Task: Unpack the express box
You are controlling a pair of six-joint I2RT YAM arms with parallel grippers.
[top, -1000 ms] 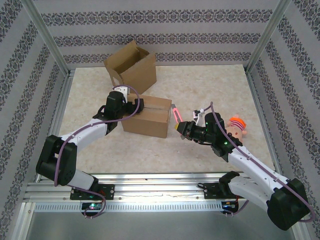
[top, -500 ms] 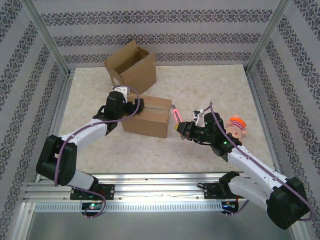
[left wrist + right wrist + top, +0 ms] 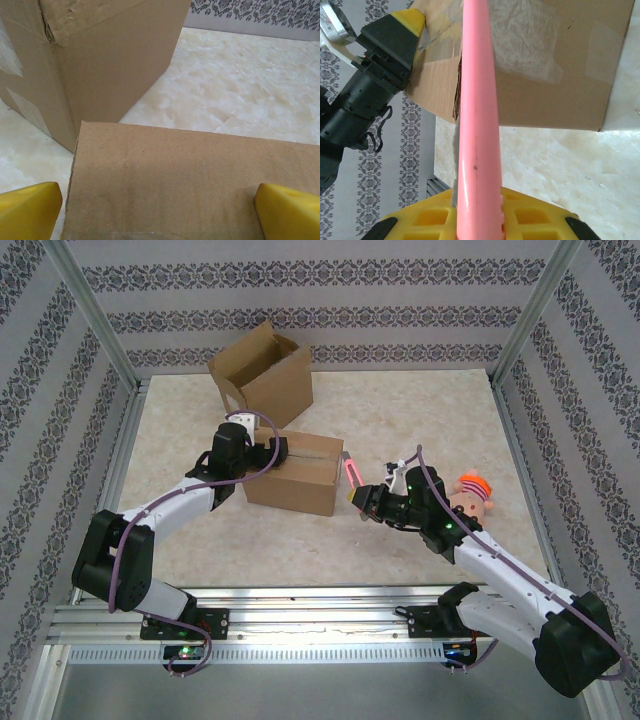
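Observation:
The express box is a taped brown carton lying in the middle of the table. My left gripper stands open over its left end, and the carton's top lies between the yellow fingertips. My right gripper is shut on a pink stick-like tool just right of the carton. In the right wrist view the tool runs up from the yellow jaws toward the carton's taped end; its tip is cut off by the frame's top edge. The left gripper's body appears beyond.
A second carton with its flaps open stands behind the express box, close to the left gripper. A plush doll with an orange striped cap lies right of my right arm. Patterned walls and metal posts fence the table.
My right gripper with the pink tool has stayed in place. The left arm has not moved.

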